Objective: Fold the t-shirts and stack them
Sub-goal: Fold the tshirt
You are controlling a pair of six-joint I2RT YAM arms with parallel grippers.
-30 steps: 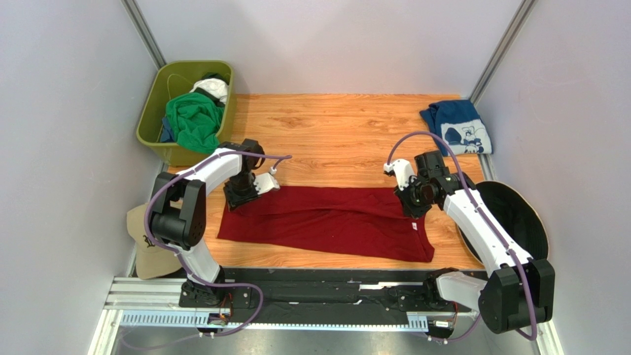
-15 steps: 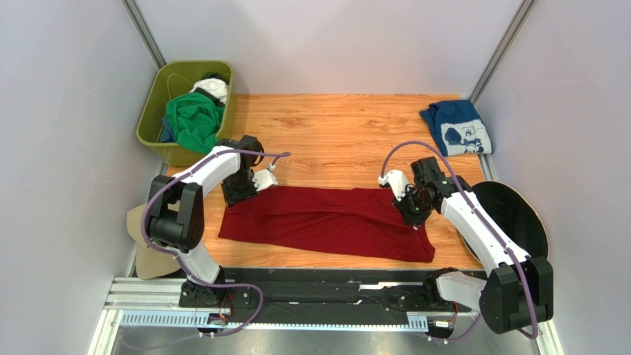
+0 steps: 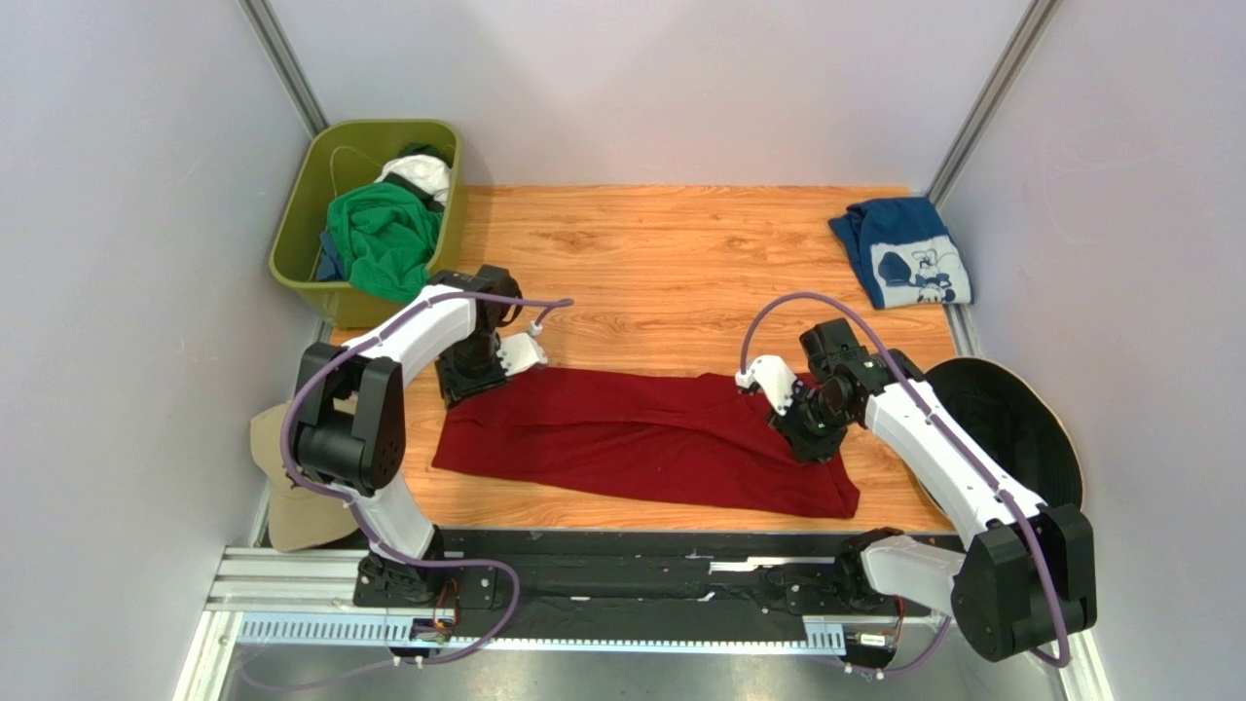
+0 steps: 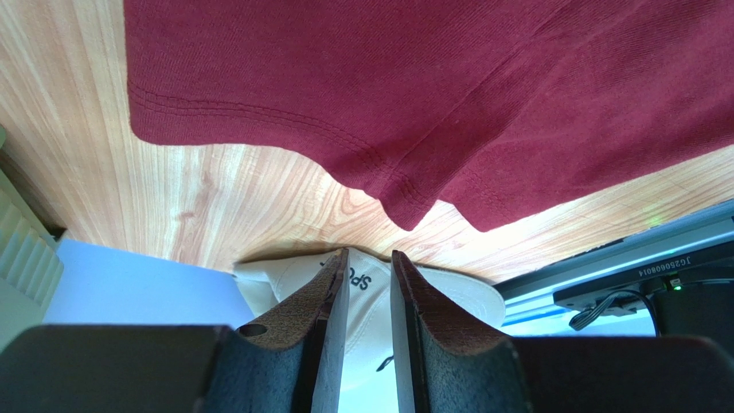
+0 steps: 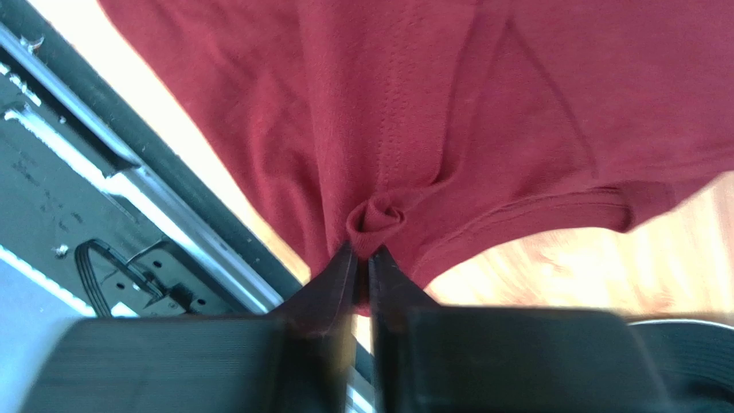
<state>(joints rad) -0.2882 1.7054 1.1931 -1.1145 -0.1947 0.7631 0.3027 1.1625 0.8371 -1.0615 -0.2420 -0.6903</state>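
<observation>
Dark red t-shirt (image 3: pixel 644 438) lies along the counter's (image 3: pixel 658 263) near edge; right hand (image 5: pixel 362 251) clamped on a bunched fold at its right end; left hand (image 4: pixel 369 256) slightly apart, empty, beside its far left corner; gap visible in wrist view only.

This is a robotics lab test cell, not a home: plain pale panel walls (image 3: pixel 658 88) close in a small wood-grain table (image 3: pixel 658 249), with bare aluminium posts (image 3: pixel 285 66) running up at 11 and 1 o'clock. At 6 o'clock a slotted metal rail (image 3: pixel 293 592) carries the bolted bases of two white-and-black robot arms (image 3: pixel 936 438) trailing purple cables (image 3: pixel 797 297).
</observation>
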